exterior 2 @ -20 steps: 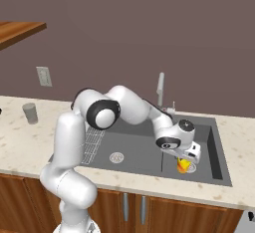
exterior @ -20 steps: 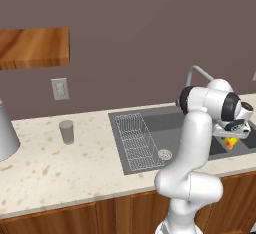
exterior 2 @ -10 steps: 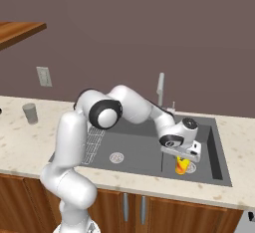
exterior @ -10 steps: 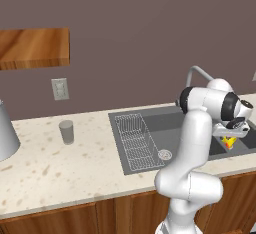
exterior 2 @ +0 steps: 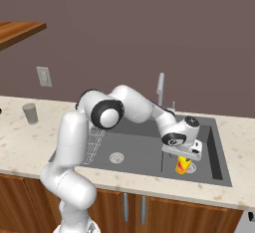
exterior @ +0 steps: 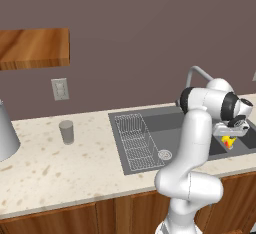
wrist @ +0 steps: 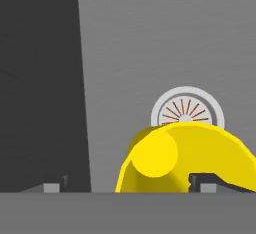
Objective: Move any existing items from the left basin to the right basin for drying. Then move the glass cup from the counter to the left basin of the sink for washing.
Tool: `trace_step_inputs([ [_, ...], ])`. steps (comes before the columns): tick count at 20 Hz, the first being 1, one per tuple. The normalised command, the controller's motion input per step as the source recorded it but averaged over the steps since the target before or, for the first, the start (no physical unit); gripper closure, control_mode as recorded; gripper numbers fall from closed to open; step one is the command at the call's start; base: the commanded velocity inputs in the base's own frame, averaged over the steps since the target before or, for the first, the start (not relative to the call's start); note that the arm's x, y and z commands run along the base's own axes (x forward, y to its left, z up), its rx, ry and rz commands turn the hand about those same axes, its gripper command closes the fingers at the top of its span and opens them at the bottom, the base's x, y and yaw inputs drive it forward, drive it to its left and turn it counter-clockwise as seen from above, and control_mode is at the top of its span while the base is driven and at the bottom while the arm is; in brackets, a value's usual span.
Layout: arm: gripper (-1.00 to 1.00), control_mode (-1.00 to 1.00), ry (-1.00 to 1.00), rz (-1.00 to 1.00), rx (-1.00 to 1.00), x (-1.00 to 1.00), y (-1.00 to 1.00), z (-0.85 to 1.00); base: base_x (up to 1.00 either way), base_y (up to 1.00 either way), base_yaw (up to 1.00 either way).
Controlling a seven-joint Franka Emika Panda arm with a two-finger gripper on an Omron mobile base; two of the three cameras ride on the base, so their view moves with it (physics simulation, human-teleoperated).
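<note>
A: Where do we locate the yellow item [exterior 2: 183,166] relative to the gripper [exterior 2: 182,153]?

B: In the right base view we see it directly below the hand, upright in the right basin [exterior 2: 209,161], with its red-orange band visible on the lower body. Its top meets the underside of the hand. In the hand view the yellow item [wrist: 187,158] sits at the bottom right, partly between the two dark fingertips [wrist: 207,180] and reaching past the right one, with the round drain [wrist: 187,109] of the basin floor just beyond it.

A: Do we read the fingers as closed on it?

B: No. One fingertip lies against the yellow body on the right in the hand view; the other shows well to the left, apart from it. Neither base view shows the gap between the fingers.

A: What does the left base view add?

B: There we see the glass cup [exterior: 66,131] standing upright on the counter [exterior: 55,168], well apart from the sink [exterior: 150,128], and a large grey cone-shaped object [exterior: 5,133] at the left edge. We also see the wire rack [exterior: 135,140] and drain in the left basin [exterior: 155,138]. The yellow item [exterior: 228,141] shows there as a small patch under the hand, partly hidden by the arm.

A: And the right base view?

B: It shows the faucet [exterior 2: 160,88] behind the sink, the divider between the basins, and the glass cup [exterior 2: 30,113] far left on the counter.
</note>
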Motion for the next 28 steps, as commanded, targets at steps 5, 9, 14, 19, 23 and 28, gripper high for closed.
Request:
trace_step_inputs([
  [5,-1.0,-1.0,-0.02,0.01,0.0,-0.01,0.01,0.2,0.0,0.0,0.0],
  [9,-1.0,-1.0,-0.01,0.02,0.0,0.0,0.1,0.3,0.0,0.0,0.0],
  [14,-1.0,-1.0,0.0,0.02,-0.01,0.0,0.16,0.31,0.0,0.0,0.0],
  [19,-1.0,-1.0,0.0,0.01,-0.02,0.0,0.15,0.36,0.0,0.0,0.0],
  [23,-1.0,-1.0,0.0,0.01,-0.02,0.0,0.15,0.41,0.0,0.0,0.0],
  [28,-1.0,-1.0,0.0,0.01,-0.03,-0.02,0.14,0.43,0.0,0.0,0.0],
])
